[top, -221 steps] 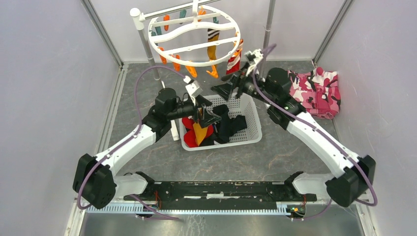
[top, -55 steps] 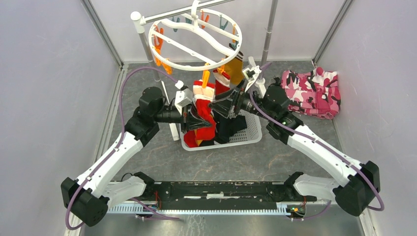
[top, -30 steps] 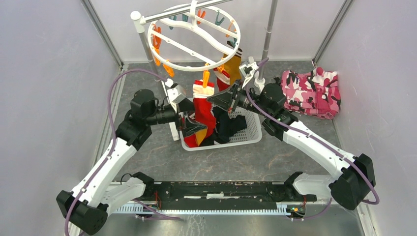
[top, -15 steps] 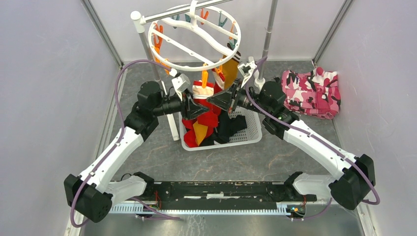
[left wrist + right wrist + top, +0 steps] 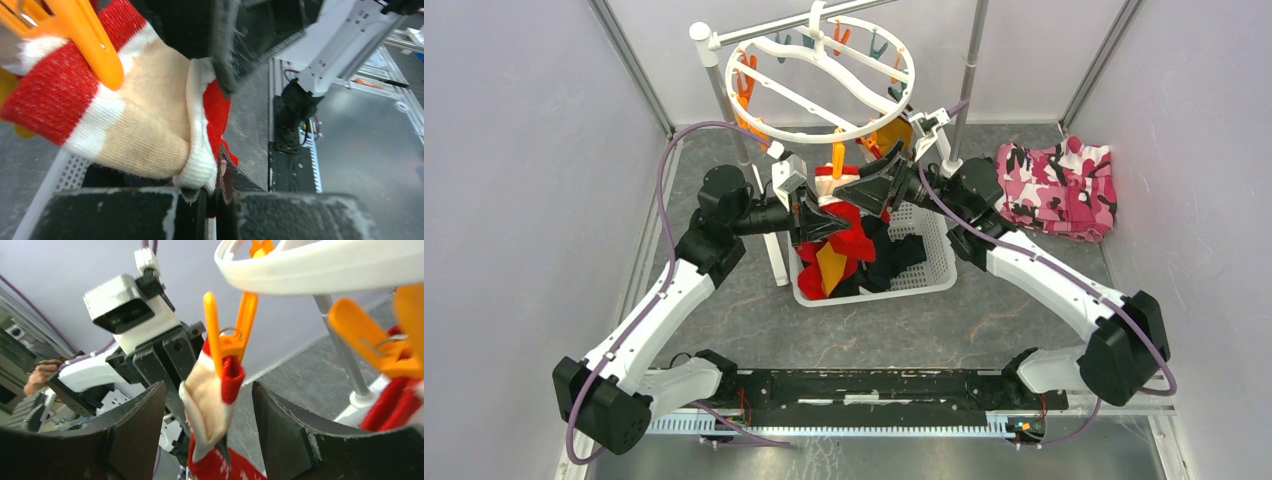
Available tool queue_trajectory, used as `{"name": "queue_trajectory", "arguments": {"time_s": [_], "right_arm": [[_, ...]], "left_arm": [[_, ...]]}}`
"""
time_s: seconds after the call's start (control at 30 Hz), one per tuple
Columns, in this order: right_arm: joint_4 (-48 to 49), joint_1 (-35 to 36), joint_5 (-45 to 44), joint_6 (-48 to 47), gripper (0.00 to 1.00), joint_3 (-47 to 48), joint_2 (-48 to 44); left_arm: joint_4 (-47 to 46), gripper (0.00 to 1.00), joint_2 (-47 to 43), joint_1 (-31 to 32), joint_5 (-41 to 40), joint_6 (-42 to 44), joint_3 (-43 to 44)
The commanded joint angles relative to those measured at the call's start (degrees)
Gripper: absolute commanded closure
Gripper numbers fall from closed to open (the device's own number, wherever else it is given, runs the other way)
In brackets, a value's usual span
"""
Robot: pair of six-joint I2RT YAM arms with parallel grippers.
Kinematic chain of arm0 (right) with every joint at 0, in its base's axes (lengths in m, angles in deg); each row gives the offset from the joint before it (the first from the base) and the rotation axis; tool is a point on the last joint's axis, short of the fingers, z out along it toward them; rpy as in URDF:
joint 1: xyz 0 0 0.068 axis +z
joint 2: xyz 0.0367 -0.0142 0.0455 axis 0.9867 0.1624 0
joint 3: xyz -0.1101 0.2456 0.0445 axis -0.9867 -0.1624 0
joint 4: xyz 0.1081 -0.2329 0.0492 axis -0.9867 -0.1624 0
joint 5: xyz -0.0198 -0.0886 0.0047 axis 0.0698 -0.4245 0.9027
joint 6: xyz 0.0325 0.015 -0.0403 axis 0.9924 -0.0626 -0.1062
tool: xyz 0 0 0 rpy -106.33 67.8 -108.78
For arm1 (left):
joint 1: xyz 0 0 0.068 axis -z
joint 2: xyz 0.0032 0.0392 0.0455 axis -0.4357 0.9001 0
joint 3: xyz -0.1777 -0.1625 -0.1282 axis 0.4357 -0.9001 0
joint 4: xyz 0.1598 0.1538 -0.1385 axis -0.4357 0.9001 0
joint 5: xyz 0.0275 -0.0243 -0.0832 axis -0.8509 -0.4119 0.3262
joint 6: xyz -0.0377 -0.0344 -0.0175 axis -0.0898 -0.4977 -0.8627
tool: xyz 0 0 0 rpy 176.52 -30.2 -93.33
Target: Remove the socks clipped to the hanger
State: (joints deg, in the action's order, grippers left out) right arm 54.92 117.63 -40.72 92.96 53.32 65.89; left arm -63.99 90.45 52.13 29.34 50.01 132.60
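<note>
clipped sock [image 5: 135,125], left end effector [image 5: 214,200] pinching

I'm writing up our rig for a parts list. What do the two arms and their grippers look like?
The left arm and right arm have white link shells with black joint housings. A purple cable runs along each. The left gripper and right gripper are black, each topped by a white camera box. The fingers are thick black wedges with edges scuffed pale.
</note>
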Motion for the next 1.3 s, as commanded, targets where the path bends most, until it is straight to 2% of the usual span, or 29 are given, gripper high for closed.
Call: {"name": "queue_trajectory", "arguments": {"time_s": [0.0,0.37,0.67,0.73,0.77,0.83,0.87,1.0,1.03,1.13,1.2,1.27], "right_arm": [[17.96,-0.62,3.1,10.13,0.3,0.44,3.11],[23.23,-0.74,0.92,14.03,0.3,4.95,9.37],[25.97,-0.75,-3.26,16.47,0.42,6.18,10.79],[25.4,-0.7,-3.8,16.24,0.51,6.2,10.75],[25.06,-0.78,-3.94,16.19,0.63,6.36,10.8],[23.88,-0.7,-4.13,15.77,0.92,6.22,10.73],[22.89,-0.75,-4.25,15.31,1.0,6.14,10.47],[19.76,-0.69,-4.31,13.41,1.0,5.29,9.26],[18.74,-0.72,-4.07,12.93,0.97,5.1,8.87],[15.89,-0.66,-3.61,11.15,0.74,4.04,7.47],[14.11,-0.58,-4.18,9.74,0.72,3.31,6.46],[11.99,-0.6,-4.65,8.43,0.77,3.57,6.11]], "left_arm": [[-1.88,0.98,0.64,-0.19,8.02,-2.91,0.49],[-0.95,0.98,0.32,-0.2,9.72,-1.37,0.11],[3.3,0.98,0.07,-0.2,8.37,2.22,0.24],[3.79,0.98,0.05,-0.19,8.01,2.59,0.07],[4.19,0.98,0.05,-0.2,7.69,2.82,0.01],[4.64,0.98,-0.08,-0.2,6.96,3.48,-0.25],[4.61,0.98,-0.11,-0.2,6.55,3.54,-0.43],[4.37,0.98,-0.31,-0.2,5.32,3.64,-0.63],[4.38,0.98,-0.32,-0.16,5.07,3.67,-0.77],[4.44,0.98,-0.58,-0.2,4.75,3.8,-1.56],[4.49,0.98,-0.73,-0.18,4.56,3.91,-2.74],[4.49,0.98,-0.59,-0.12,4.51,4.01,-4.37]]}}
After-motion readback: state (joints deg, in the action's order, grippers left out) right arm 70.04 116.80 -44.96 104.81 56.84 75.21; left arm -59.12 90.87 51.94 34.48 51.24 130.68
